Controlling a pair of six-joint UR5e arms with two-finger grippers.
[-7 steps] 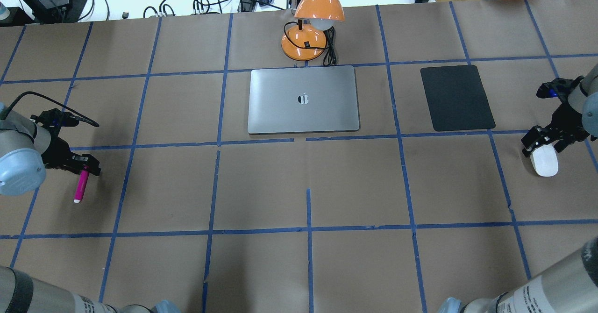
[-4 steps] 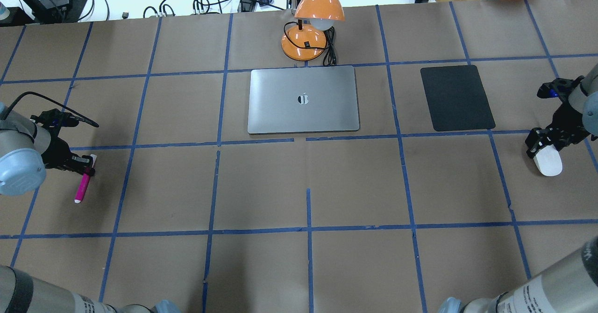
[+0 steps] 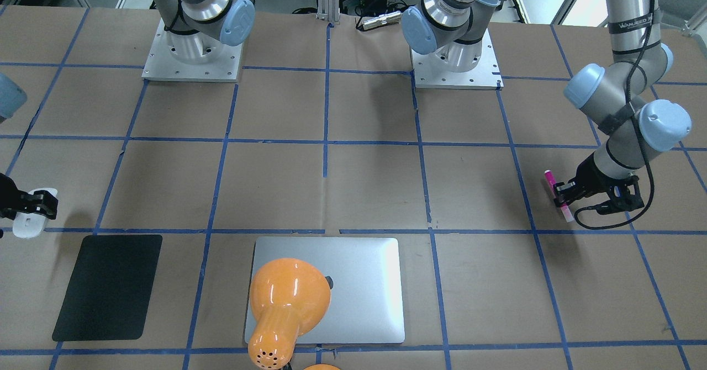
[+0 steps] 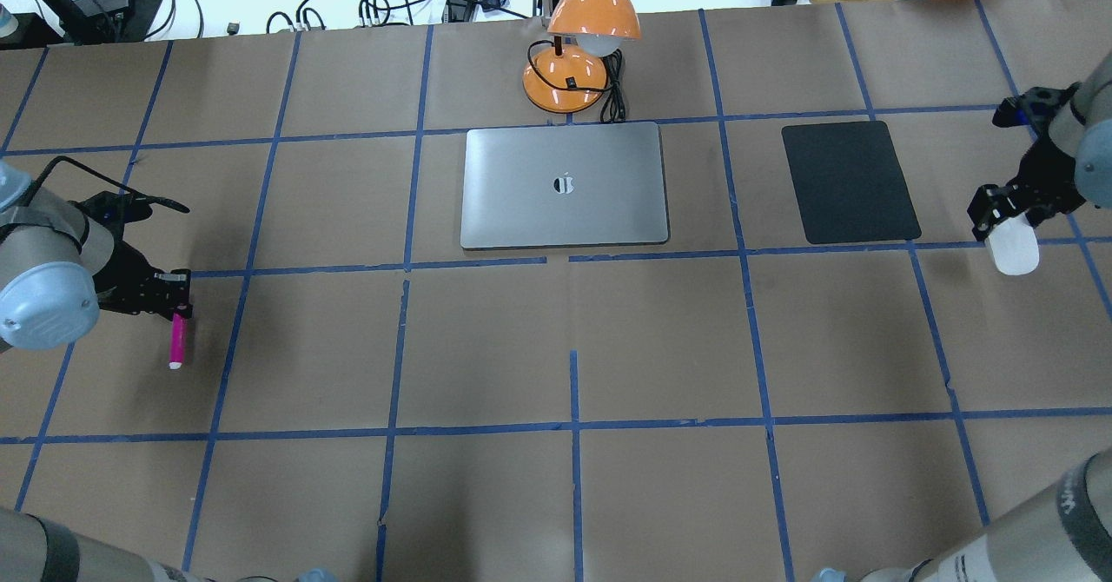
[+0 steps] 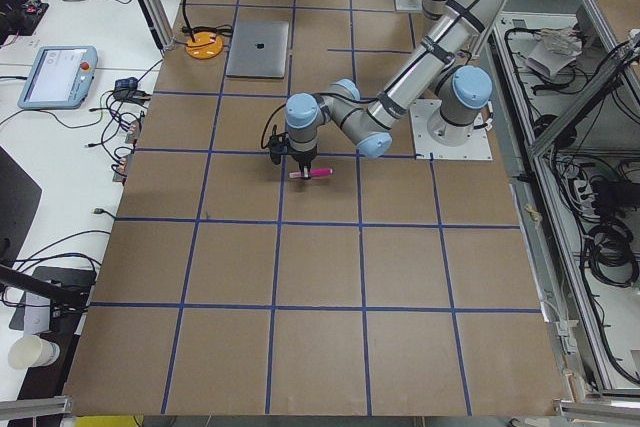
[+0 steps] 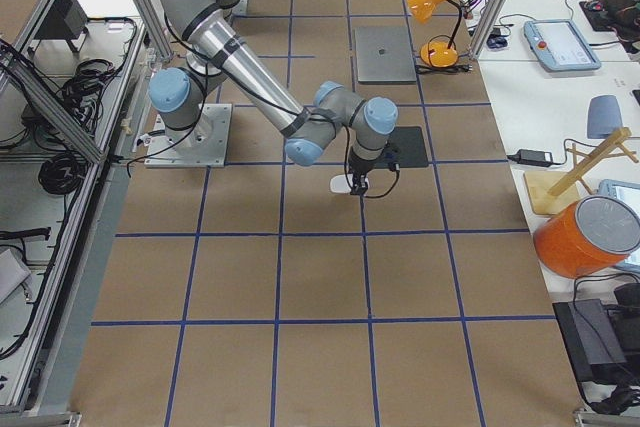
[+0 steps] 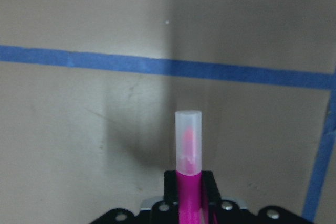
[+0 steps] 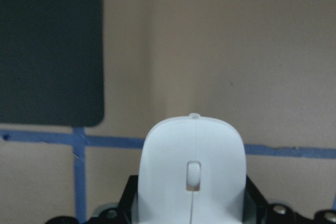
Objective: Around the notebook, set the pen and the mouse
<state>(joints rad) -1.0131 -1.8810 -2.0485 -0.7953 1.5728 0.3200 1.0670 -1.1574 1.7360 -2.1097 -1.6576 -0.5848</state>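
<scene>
The magenta pen with its pale cap sticks out of my left gripper, which is shut on it, at the table's left side. In the left wrist view the pen hangs above its shadow on the brown paper. My right gripper is shut on the white mouse at the far right, just right of the black mat. The right wrist view shows the mouse held between the jaws. The silver notebook lies shut at the table's centre back, far from both grippers.
A black mat lies right of the notebook. An orange desk lamp stands behind the notebook, its shade over the notebook's back edge in the front-facing view. Blue tape lines grid the brown table. Cables and gear lie beyond the far edge.
My left gripper has shifted right with the pen. My right gripper has carried the mouse toward the table's far side, level with the mat's near edge.
</scene>
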